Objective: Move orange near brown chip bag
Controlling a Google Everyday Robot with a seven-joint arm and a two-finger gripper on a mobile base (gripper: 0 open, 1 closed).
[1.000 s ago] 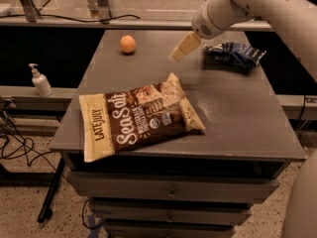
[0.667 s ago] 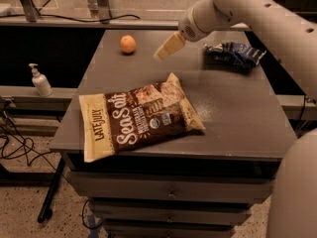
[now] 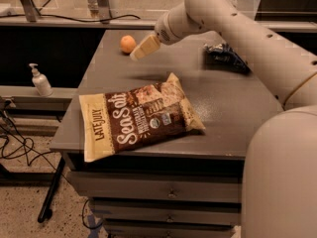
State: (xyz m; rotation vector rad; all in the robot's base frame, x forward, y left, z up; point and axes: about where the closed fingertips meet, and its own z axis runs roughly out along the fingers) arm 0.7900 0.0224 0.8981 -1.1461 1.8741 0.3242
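Note:
The orange point(image 3: 128, 44) sits on the grey table point(image 3: 233, 108) near its far left corner. The brown chip bag point(image 3: 138, 116), printed "LATE JULY Sea Salt", lies flat at the table's front left. My gripper point(image 3: 137, 54) hangs above the table just right of the orange, a little apart from it, pointing down and to the left. The arm reaches in from the right.
A dark blue snack bag point(image 3: 226, 57) lies at the table's far right. A soap dispenser bottle point(image 3: 40, 81) stands on a lower ledge to the left. Cables lie on the floor at the left. Drawers sit under the table.
My gripper has moved left across the table's far side, from near the blue snack bag to just beside the orange. The orange and bags have not moved.

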